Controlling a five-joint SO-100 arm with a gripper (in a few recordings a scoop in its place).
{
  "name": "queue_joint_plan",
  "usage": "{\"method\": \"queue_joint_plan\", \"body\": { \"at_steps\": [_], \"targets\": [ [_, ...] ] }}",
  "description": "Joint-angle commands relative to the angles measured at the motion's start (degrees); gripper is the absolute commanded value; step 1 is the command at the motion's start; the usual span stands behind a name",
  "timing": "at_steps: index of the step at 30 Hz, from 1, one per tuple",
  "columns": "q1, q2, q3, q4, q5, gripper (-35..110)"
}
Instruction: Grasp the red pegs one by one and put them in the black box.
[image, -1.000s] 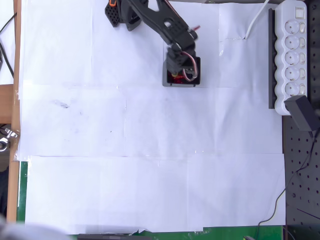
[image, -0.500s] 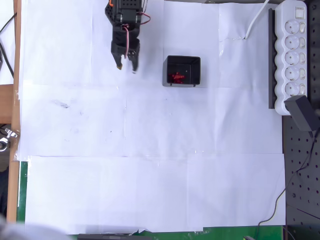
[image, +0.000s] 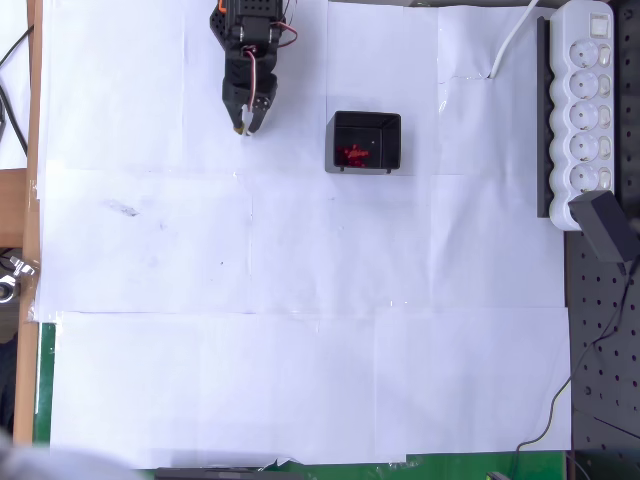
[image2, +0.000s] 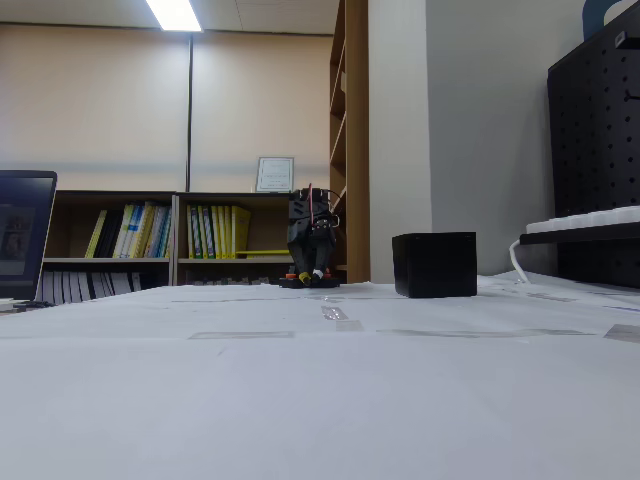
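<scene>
The black box (image: 366, 141) stands on the white paper at the top middle of the overhead view, and a cluster of red pegs (image: 353, 154) lies on its floor. In the fixed view the box (image2: 434, 264) is a black cube to the right of the arm, its inside hidden. My gripper (image: 245, 127) hangs folded near the arm's base, left of the box and well apart from it, fingers pointing down at the paper. Its jaws are together with nothing between them. From the fixed view the gripper (image2: 311, 272) sits low over the table.
A white power strip (image: 587, 110) with a black adapter lies along the right edge of the overhead view, cable running off the top. White paper sheets (image: 300, 330) cover the table. A pegboard sits at lower right.
The arm left the box and swung back left to its folded pose by the base. In the last half second the jaws went from slightly apart to closed.
</scene>
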Motion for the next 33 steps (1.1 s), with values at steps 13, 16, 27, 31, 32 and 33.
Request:
{"method": "queue_joint_plan", "body": {
  "at_steps": [13,16,27,31,32,33],
  "targets": [
    [-0.44,-1.49,-0.53,9.84,-0.18,0],
    [-0.44,-1.49,-0.53,9.84,-0.18,0],
    [-0.44,-1.49,-0.53,9.84,-0.18,0],
    [-0.44,-1.49,-0.53,9.84,-0.18,0],
    [-0.44,-1.49,-0.53,9.84,-0.18,0],
    [-0.44,-1.49,-0.53,9.84,-0.18,0]
  ]
}}
